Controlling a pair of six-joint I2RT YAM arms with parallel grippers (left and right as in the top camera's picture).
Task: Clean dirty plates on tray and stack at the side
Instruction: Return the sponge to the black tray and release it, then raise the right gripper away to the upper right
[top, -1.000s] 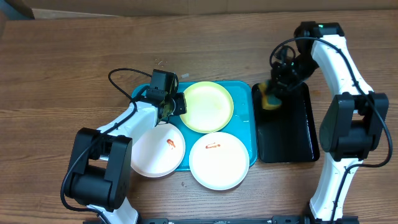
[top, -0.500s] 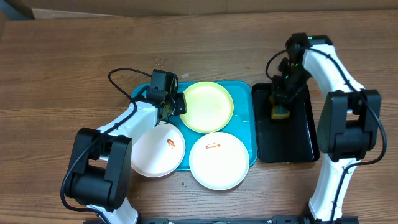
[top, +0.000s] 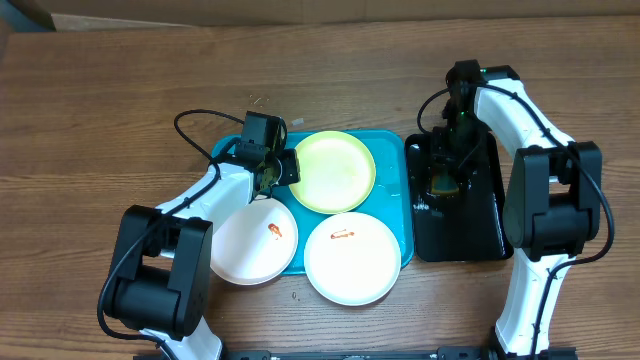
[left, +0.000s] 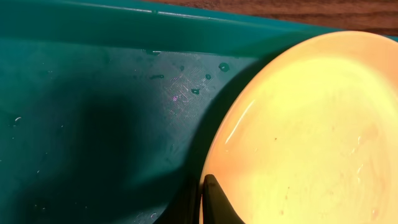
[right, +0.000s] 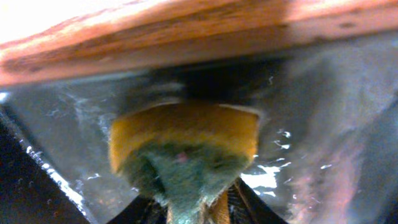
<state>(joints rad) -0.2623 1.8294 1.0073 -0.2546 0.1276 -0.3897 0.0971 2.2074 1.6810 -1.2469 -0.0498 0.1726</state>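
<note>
With the left claw (top: 283, 168) pressed together at the left rim of the yellow-green plate (top: 335, 170) on the blue tray (top: 390, 208), hard to tell if pinching that rim, with two dark fingertips (left: 214, 202) peeking in up close. With the right claw (top: 445, 172) down over the black tray (top: 470, 225), opening to let go of the sponge (right: 186, 143) between its tips. In front, two white plates (top: 352, 257) with red smears, hiding the blue tray's near edge.
</note>
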